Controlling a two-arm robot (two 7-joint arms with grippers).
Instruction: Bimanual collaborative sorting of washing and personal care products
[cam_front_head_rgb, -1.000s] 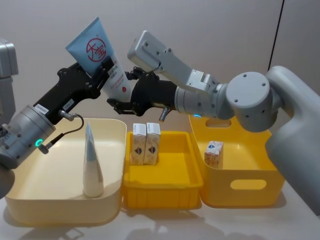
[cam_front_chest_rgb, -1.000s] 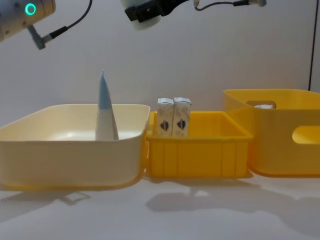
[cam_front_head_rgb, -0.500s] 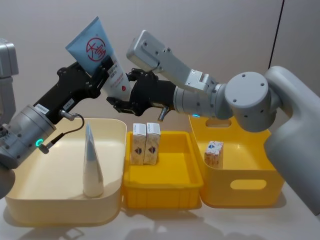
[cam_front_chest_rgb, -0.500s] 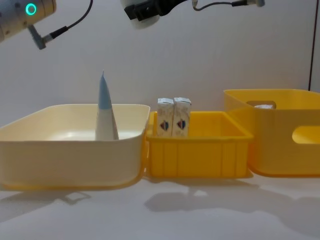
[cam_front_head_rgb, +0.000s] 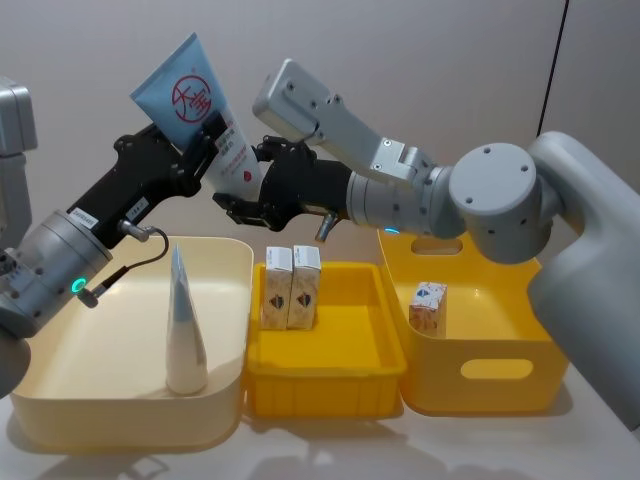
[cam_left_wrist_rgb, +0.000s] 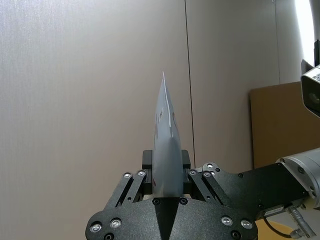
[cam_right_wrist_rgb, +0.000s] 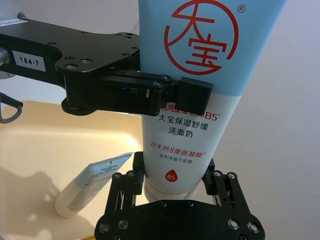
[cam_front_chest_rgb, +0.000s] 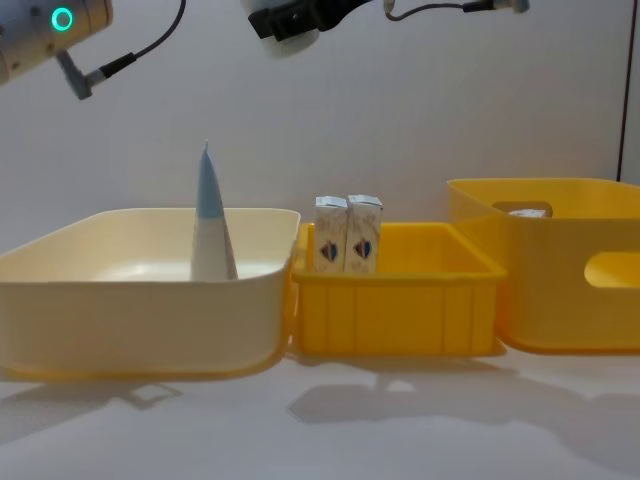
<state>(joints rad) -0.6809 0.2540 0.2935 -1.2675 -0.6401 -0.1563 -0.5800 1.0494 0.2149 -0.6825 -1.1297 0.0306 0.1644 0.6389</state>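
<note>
Nearest you, the cream plastic bin (cam_front_head_rgb: 230, 330) holds one pale-blue-and-white squeeze tube (cam_front_head_rgb: 184, 325) standing upright, and two small white floral cartons (cam_front_head_rgb: 290, 286) stand in the shallow yellow tray (cam_front_head_rgb: 385, 330). High above them, your left claw (cam_front_head_rgb: 200, 150) grips a second pale-blue-and-white tube (cam_front_head_rgb: 200, 115) at mid-body, long axis tilted, crimped end up. Your right claw (cam_front_head_rgb: 250, 195) is closed around its cap end from the right, so a handover likely turns on which claw releases.
</note>
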